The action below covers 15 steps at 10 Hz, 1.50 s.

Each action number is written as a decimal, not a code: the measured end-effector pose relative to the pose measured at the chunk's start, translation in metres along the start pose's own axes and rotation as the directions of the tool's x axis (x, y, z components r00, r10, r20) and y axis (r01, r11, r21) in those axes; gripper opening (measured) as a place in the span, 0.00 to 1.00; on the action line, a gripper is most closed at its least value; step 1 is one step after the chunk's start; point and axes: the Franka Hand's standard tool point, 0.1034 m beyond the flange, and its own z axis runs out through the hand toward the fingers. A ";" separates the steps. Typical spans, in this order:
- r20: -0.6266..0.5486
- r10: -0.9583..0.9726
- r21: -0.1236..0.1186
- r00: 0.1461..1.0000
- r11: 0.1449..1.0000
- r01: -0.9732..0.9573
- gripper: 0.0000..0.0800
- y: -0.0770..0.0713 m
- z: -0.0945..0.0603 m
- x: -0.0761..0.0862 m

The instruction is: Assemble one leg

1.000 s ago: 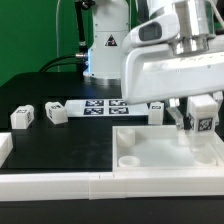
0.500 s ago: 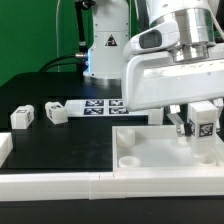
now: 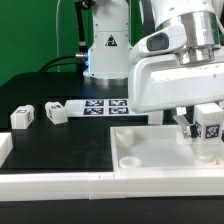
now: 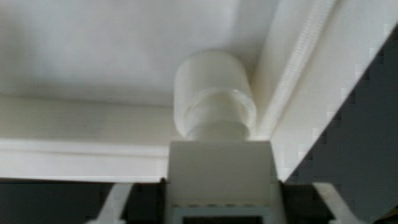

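In the exterior view, the gripper (image 3: 201, 120) hangs over the table (image 3: 70, 135) near its edge on the exterior view's right. Its fingers are closed on the leg (image 3: 212, 123), whose marker tag faces the camera. The leg is clear of the table, above the near right corner of the large white square top (image 3: 160, 160). That top lies in the table corner nearest the camera, on the exterior view's right. Two loose legs (image 3: 22, 117) (image 3: 55, 111) sit well apart from it toward the opposite edge, and the marker board (image 3: 105, 106) lies between them and the arm.

This view does not show whether the leg's lower end lines up with a corner socket (image 3: 130, 160). If the leg comes down off-centre, it would likely land on the raised rim and cock sideways in the grip.

In the wrist view, the leg (image 4: 217, 100) runs straight out from between the fingers (image 4: 118, 204). Its rounded end points into the inside corner where two walls (image 4: 294, 60) of the square top meet. The fingers are only narrowly apart and grip the leg's squared body.

The rounded end looks very close to one wall, though contact cannot be made out. Pressing on from here could make it scrape that wall, jam before seating, or push the whole square top across the table. The smooth white plastic could also slip between the fingers if a twist is started before the leg is seated.
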 end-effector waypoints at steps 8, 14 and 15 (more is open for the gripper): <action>-0.009 0.002 -0.006 1.000 1.000 -0.002 0.77 0.002 0.007 -0.005; -0.006 0.006 0.001 1.000 1.000 -0.006 0.81 -0.001 -0.015 0.012; -0.004 0.005 0.004 1.000 1.000 -0.005 0.81 -0.001 -0.023 0.019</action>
